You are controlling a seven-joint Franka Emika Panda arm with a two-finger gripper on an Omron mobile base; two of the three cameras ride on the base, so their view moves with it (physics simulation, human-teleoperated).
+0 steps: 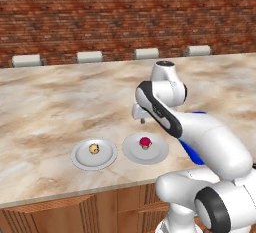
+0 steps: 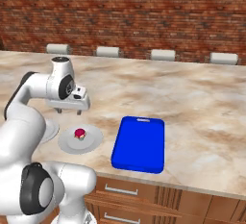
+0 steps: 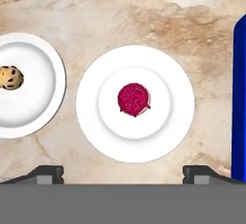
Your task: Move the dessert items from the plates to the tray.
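- The gripper (image 3: 123, 172) hangs above the marble counter (image 1: 50, 102) with its jaws spread wide and nothing between them; in the hand view the two dark finger tips (image 3: 48, 174) stand far apart at 7 and 5 o'clock
- In the left base view the gripper (image 1: 142, 119) sits at about 12 o'clock from the nearer plate, off its far rim and clear of it
- The red dessert (image 3: 133, 99) lies in the middle of the right-hand plate (image 3: 96, 122), near the centre of the hand view
- The tan speckled dessert (image 3: 10, 78) lies on the second plate (image 3: 38, 98), at 9 o'clock from the first; the two plates are just beside each other but apart
- In the left base view the speckled dessert (image 1: 94, 149) and its plate (image 1: 82, 159) sit at 9 o'clock from the red dessert (image 1: 145, 142) and its plate (image 1: 135, 152)
- The blue tray (image 2: 139, 143) lies flat at 3 o'clock from the red dessert's plate (image 2: 91, 143) in the right base view, near it but not touching; nothing lies on it
- In the hand view the tray (image 3: 239, 98) shows as a blue strip at the 3 o'clock edge
- A brick wall (image 2: 144, 11) runs behind the counter at 12 o'clock
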